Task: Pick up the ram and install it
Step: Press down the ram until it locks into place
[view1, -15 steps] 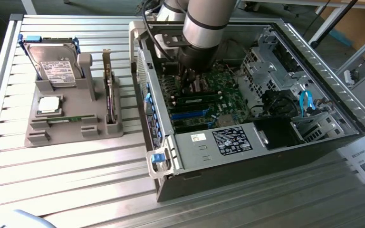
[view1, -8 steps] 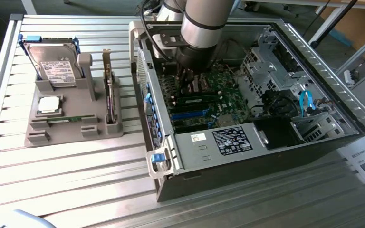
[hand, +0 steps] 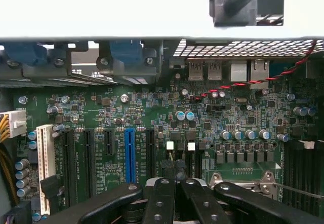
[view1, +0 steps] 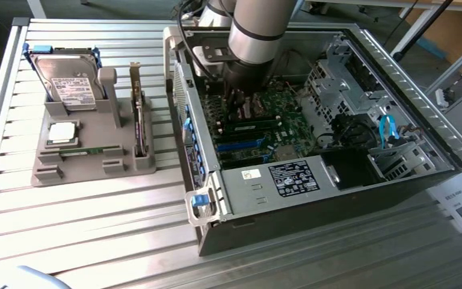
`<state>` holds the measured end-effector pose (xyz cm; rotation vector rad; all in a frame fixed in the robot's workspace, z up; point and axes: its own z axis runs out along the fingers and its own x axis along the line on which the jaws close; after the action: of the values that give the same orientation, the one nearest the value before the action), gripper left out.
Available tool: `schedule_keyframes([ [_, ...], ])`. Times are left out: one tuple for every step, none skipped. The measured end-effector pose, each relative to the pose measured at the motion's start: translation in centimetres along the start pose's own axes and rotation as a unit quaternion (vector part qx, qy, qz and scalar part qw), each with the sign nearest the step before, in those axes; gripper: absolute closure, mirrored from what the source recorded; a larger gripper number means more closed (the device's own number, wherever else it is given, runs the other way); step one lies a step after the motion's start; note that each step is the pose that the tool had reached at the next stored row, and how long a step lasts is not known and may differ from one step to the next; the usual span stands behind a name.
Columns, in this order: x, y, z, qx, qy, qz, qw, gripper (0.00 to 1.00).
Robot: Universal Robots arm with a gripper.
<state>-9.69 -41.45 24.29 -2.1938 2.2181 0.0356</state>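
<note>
Inside the open computer case (view1: 391, 66), the arm (view1: 255, 30) reaches straight down over the motherboard (hand: 126, 107). The jaws are shut tight, tips pressed together just above the board, between the blue slot (hand: 129, 153) and the silver bracket of the processor socket (hand: 243, 176). A thin dark sliver seems to sit between the tips in the wrist view, but it is not a stick held edge-on, just part of the board behind them

Out on the counter (view1: 94, 229), at the exterior view's left and well apart from the case, the grey holder (view1: 79, 171) carries the spare parts. A ram stick (view1: 86, 151) stands on its long edge in its low front groove, a narrow green strip. Just behind it is the square processor chip (view1: 62, 133), the hard drive (view1: 67, 81) stands upright at the back, and the expansion card (view1: 139, 114) stands on edge in its slot beside them

I'd judge a stick like that to be very light, and stiff though thin, so it would sooner crack than bend if twisted. The flat faces carry small chips and one long edge carries the contacts, neither good to squeeze or scrape. The sensible hold would be across its thickness near the middle of the plain long edge, so it hangs level and does not swing. It is smooth, and a shallow pinch could let it slip or tilt. Seating it would likely need an even, straight push into a slot, since a crooked one could jam
</note>
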Motion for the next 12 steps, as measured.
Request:
schedule_keyframes([
  [0.00,0.00,0.09,0.0001,0.0000,0.000,1.0000,0.90],
  [0.00,0.00,0.14,0.0002,-0.0001,0.000,1.0000,0.90],
  [0.01,0.00,0.15,0.0001,0.0001,0.000,1.0000,0.90],
  [0.01,0.00,0.15,0.0001,0.0001,0.000,1.0000,0.90],
  [0.00,0.00,0.15,0.0001,0.0000,0.000,1.0000,0.90],
  [0.00,0.00,0.15,0.0001,0.0001,0.000,1.0000,0.90],
  [0.00,0.00,0.16,0.0001,0.0000,0.000,1.0000,0.90],
  [0.00,0.00,0.20,0.0002,-0.0001,0.000,1.0000,0.90],
  [0.00,0.00,0.23,0.0002,-0.0001,0.000,1.0000,0.90],
  [0.01,0.00,0.26,0.0002,-0.0001,0.000,1.0000,0.90],
  [0.01,0.00,0.29,0.0002,0.0000,0.000,1.0000,0.90],
  [0.01,0.00,0.33,0.0003,0.0000,0.000,1.0000,0.90],
])
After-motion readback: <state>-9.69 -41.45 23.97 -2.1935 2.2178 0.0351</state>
